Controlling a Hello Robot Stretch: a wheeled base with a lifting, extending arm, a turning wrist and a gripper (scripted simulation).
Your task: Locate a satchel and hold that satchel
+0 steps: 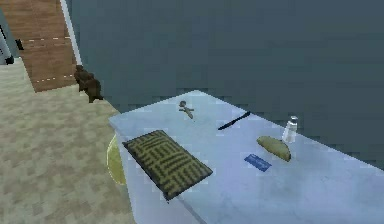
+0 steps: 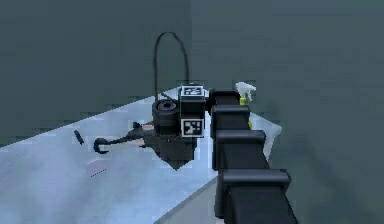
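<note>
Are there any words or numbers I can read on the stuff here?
No text can be read anywhere.
Blue card: too small to read.
Bottle: any label is too small to read.
White squares on the arm: black marks, not words.
</note>
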